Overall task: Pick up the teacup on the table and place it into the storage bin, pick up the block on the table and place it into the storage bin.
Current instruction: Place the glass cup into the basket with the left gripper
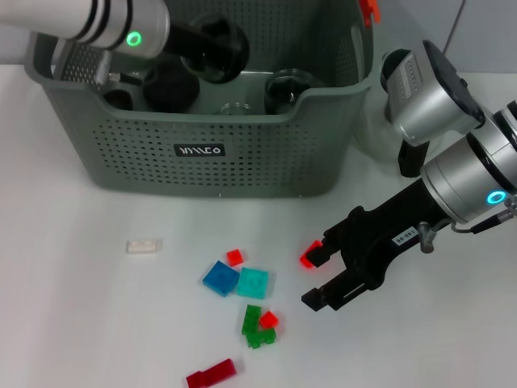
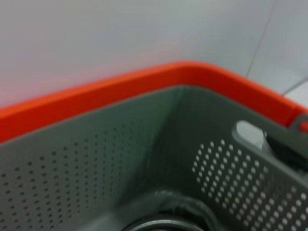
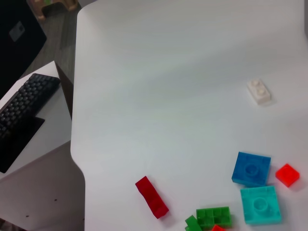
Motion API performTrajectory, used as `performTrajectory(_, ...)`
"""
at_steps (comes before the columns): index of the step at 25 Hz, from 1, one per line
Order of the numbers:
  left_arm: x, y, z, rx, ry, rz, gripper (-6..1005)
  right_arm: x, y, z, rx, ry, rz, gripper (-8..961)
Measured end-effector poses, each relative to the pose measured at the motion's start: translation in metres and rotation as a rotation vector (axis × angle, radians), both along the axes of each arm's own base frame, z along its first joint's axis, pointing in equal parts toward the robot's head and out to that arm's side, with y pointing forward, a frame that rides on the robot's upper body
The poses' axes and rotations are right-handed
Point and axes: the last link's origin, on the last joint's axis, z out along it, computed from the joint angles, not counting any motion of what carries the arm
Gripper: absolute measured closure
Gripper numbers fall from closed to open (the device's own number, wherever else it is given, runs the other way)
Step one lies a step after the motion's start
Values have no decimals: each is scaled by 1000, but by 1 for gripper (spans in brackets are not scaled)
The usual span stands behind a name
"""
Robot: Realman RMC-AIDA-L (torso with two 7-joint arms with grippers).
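Note:
The grey perforated storage bin (image 1: 202, 149) stands at the back of the table, and its orange-trimmed inner wall (image 2: 120, 159) fills the left wrist view. My left gripper (image 1: 212, 47) hangs inside the bin above dark round vessels (image 1: 170, 85); I cannot tell which one is the teacup. My right gripper (image 1: 321, 277) is open low over the table on the right. A small red block (image 1: 308, 258) lies at its upper fingertip. Other blocks lie loose: white (image 1: 145, 246), blue (image 1: 220, 278), teal (image 1: 252, 282), green (image 1: 257, 326), dark red (image 1: 212, 374).
A glass jug with a dark top (image 1: 287, 89) stands in the bin. The right wrist view shows the white block (image 3: 259, 91), the blue block (image 3: 251, 168), the dark red block (image 3: 151, 196), the table's edge (image 3: 74, 125) and a keyboard (image 3: 24, 101) beyond it.

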Motion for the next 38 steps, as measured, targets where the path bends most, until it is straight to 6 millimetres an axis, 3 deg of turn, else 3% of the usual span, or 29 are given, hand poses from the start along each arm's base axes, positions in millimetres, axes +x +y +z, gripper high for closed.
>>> performTrajectory(16,-1,0,-27,32,166,-30,939,1,0,-1,4,-2,0,190)
performTrajectory(38,9,-2,-34,17,218,-81,888,1,1,-1,8,5,5,189)
